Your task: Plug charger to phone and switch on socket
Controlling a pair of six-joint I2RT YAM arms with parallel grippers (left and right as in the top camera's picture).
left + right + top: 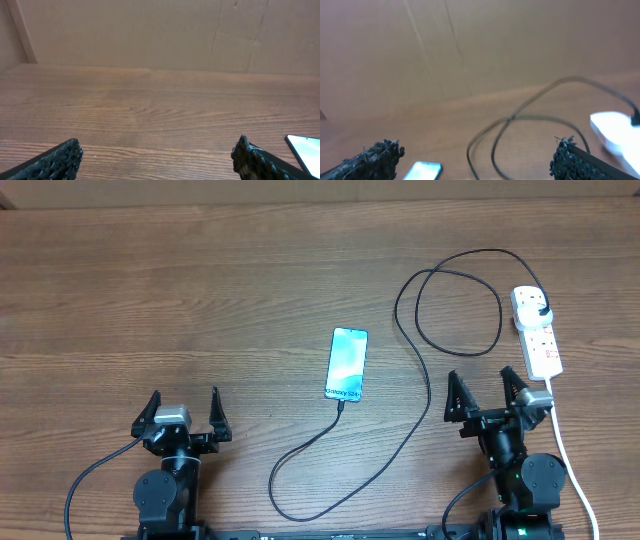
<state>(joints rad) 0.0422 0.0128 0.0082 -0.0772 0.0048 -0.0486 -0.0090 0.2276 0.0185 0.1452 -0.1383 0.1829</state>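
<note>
Apparently charger in phone (lit)

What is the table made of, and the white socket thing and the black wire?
The table looks like wood or a wood-look top: brown grain lines, matte. The socket looks like hard white plastic, smooth and a bit shiny. The charger cable looks like black rubbery plastic, since it bends in loose loops.
</note>
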